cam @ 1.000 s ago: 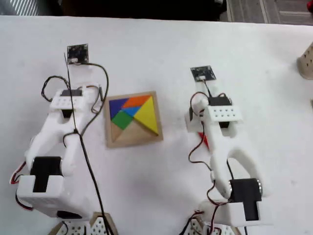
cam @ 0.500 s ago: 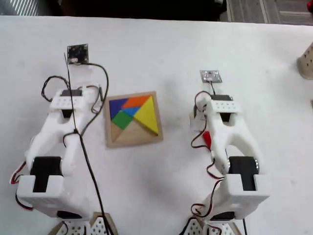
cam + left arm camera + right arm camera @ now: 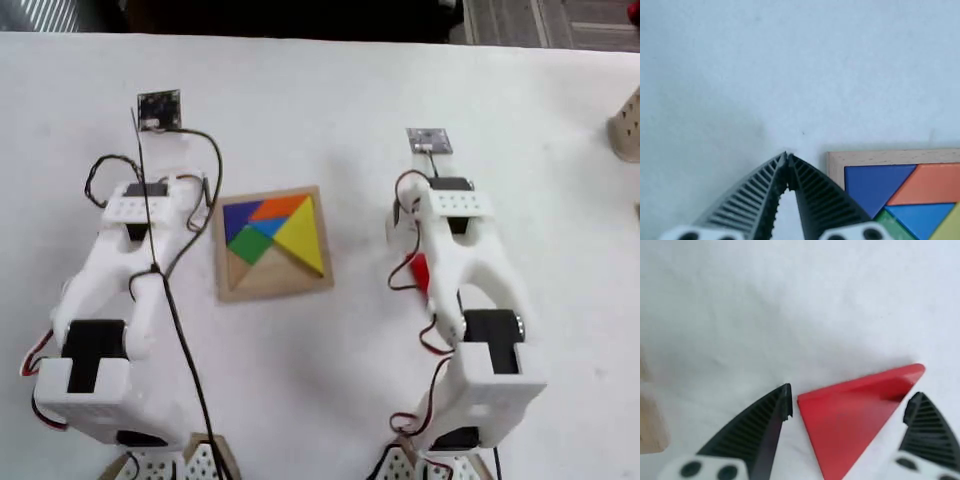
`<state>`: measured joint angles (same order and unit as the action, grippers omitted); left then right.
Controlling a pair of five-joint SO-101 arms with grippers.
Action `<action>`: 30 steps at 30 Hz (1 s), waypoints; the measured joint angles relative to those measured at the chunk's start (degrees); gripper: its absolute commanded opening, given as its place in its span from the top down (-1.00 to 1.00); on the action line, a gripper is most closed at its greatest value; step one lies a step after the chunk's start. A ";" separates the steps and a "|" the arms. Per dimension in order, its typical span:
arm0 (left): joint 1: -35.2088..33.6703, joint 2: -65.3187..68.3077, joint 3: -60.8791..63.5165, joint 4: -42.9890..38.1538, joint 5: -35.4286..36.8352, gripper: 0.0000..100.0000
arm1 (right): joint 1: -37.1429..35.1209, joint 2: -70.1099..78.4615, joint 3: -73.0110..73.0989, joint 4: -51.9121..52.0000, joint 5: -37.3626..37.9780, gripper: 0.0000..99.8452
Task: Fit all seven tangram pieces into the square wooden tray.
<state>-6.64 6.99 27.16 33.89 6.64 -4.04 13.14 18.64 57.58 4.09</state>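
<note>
subject: red triangle [image 3: 860, 390], flat on the white table [image 3: 330, 100], outside the square wooden tray [image 3: 272, 287]. in the high view it lies at about 3 o'clock from the tray, well apart from it and partly hidden under the right arm.

tool state: right gripper [image 3: 850, 404] stands with jaws wide apart, one finger on each side of the red triangle and neither touching it. the piece's long visible edge runs across the gap from one finger toward the other, so closing is judged to pinch along that edge rather than across it. left gripper [image 3: 787, 159] has its jaws together on nothing, tips low over the table just off the tray's far corner on the 9 o'clock side.

governing relation: the right arm is directly over the piece and the left arm is well apart from it, so the pick falls to the right arm. from the piece the tray lies at 9 o'clock, so the carry must go that way.

tray contents: dark blue, orange, green, light blue and yellow pieces are seated; bare wood shows toward its 6 o'clock side. the task is judged unfinished.

change: over the last second the right arm has swung upright, from a lean toward 11 o'clock to a near 12 o'clock line, and its wrist has pushed slightly toward 12. the red triangle, tray and left arm are unmoved.
</note>
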 measured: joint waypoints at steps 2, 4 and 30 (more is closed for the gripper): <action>0.00 0.00 0.00 0.00 0.00 0.95 | -0.09 1.05 -0.26 0.09 0.00 0.30; 0.00 0.00 0.00 0.00 0.00 0.95 | 0.00 2.02 -1.32 0.97 0.00 0.30; 0.00 0.00 0.00 0.00 0.00 0.95 | 2.11 3.25 -2.99 4.57 -0.44 0.50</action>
<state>-6.64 6.99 27.16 33.89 6.64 -1.93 16.40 15.65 62.15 3.65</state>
